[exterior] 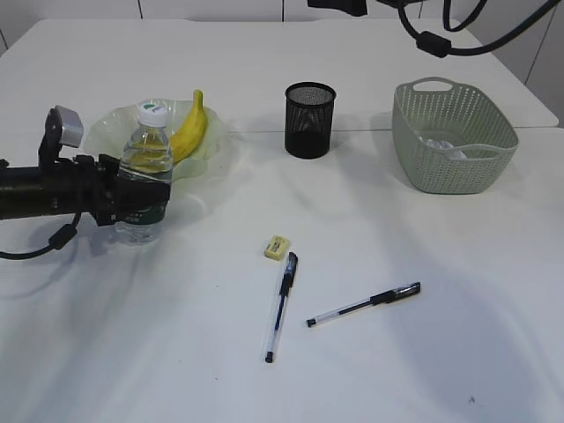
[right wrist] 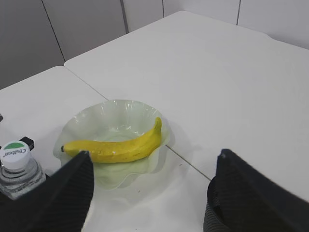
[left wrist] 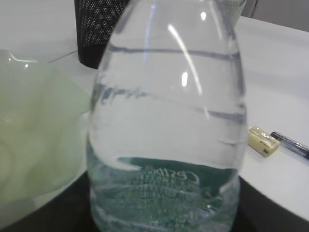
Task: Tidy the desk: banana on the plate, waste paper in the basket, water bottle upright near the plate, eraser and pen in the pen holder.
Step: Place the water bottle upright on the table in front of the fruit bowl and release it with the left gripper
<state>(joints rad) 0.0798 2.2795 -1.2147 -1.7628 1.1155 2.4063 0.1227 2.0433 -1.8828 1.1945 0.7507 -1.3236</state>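
Your left hand is clamped around the labelled waist of the small clear plastic water bottle, which stands upright just in front of the ruffled pale-green glass plate. The water makes it bottom-heavy and its thin wall is slick and yielding, so release gently. Your right hand hangs wide open and empty.

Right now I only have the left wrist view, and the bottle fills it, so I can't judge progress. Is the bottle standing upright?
Observer: Yes. The water bottle is upright, cap on top, with the left pincer closed around its label.
Operator: Where is the banana?
Observer: The banana lies in the plate, just behind the bottle.
Operator: I can see the eraser and part of one pen. Is anything else loose?
Observer: Yes. A second pen lies on the desk to the right of the blue pen, and neither is in the pen holder.
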